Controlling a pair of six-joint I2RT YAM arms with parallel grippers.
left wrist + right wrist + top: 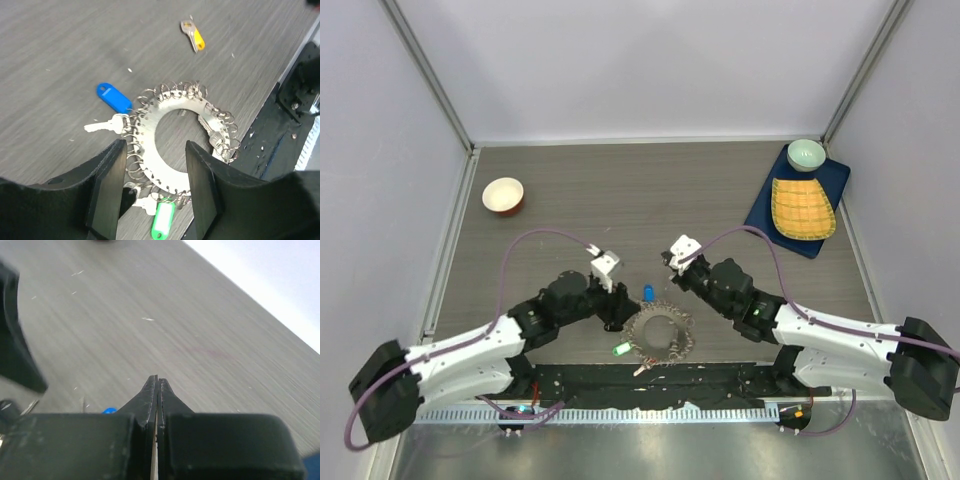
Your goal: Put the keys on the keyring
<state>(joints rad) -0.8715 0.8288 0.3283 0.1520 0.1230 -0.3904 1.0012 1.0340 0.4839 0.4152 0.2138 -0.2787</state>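
Table (620, 190): grey wood-grain top with pale walls; we see both arms reaching in from the near edge.
Left arm (470, 350): bent inward, with its claw over the keyring.
Right arm (820, 335): bent inward, with its claw near the keyring's far right side and not touching it.
Mat (765, 205): dark blue, in the far right corner. It carries a yellow slatted tray (803, 208) and a pale green bowl (807, 154).
Brown bowl (504, 195): far left, white inside.
Keyring (145, 130): a flat grey disc with a round hole, lying on the table near its front edge between the arms. Its rim is fringed with wire loops and silver keys (217, 137).
Left claw (155, 147): fingers stand apart, above the keyring's left edge; we see nothing clamped.
Right claw (156, 380): fingers pressed together, tips meeting, nothing visible between them.
Blue-tagged key (114, 97): touching the fringe on the keyring's far side — whether it is hooked on, we cannot tell.
Green tag (162, 220): at the keyring's near edge, on the table, clear of the left claw's fingers.
Yellow-tagged key (194, 35): loose on the table, well apart from the keyring.
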